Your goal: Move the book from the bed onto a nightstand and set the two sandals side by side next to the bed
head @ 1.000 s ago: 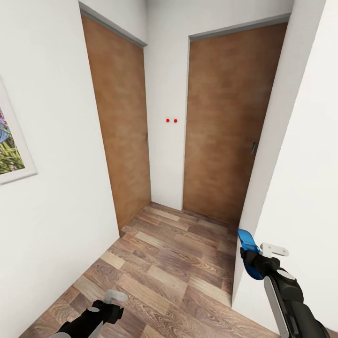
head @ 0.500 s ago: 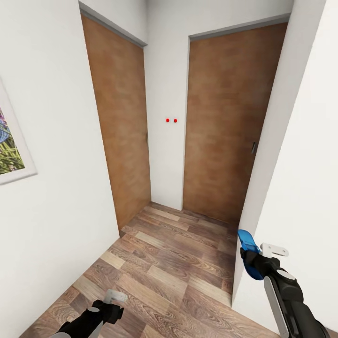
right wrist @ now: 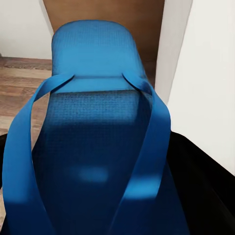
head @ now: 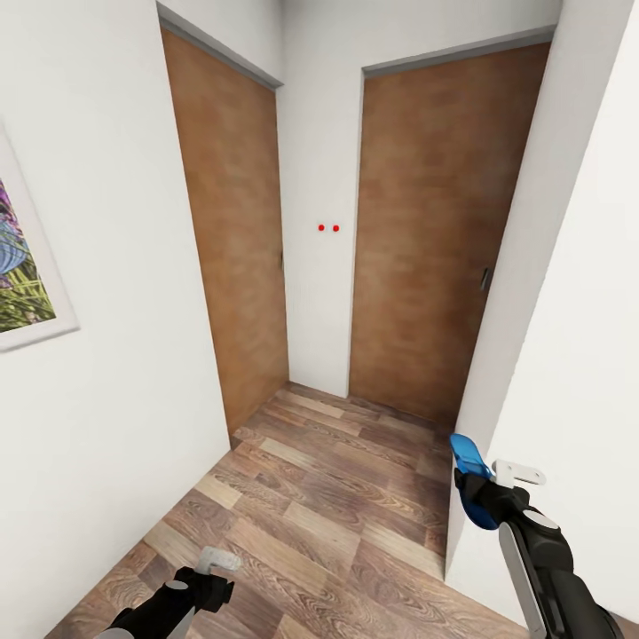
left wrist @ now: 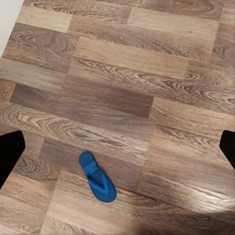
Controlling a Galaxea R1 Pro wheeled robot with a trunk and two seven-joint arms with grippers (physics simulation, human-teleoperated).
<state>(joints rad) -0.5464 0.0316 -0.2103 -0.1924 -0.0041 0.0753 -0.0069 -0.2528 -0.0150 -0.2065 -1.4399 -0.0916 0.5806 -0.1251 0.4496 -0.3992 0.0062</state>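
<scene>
- Framed picture [head: 22, 266]: one, hanging on the white wall at the far left of the head view.
- Left hand [head: 211, 568]: low over the wood-plank floor [head: 328, 497], carrying nothing. Its wrist view has the two fingertips at opposite edges of the picture, so the fingers stand spread.
- Loose sandal [left wrist: 97, 177]: one blue flip-flop lying flat on the planks, strap side up, between the spread left fingertips as that wrist camera looks down — free of any touch.
- Doors: two, brown and shut — the left door [head: 231, 248] and the right door [head: 426, 240] — meeting at a white corner that bears two red dots [head: 327, 228].
- Right hand [head: 479, 490]: pinching the held sandal [head: 473, 479], whose blue sole stands up from the fingers close beside the white wall at the right. The right wrist view looks along that sole [right wrist: 93, 147] and its straps.
- Count: two sandals — one gripped, one on the floor. Book, bed and nightstand cannot be placed from these views.
- Step in hand, by judgement: gathering the sandals in a hallway, ahead of carrying them to the bedroom.
- Next move, by judgement: lower the left hand over the loose sandal and close on it, then drive to the bedside without scraping the right-hand wall.
</scene>
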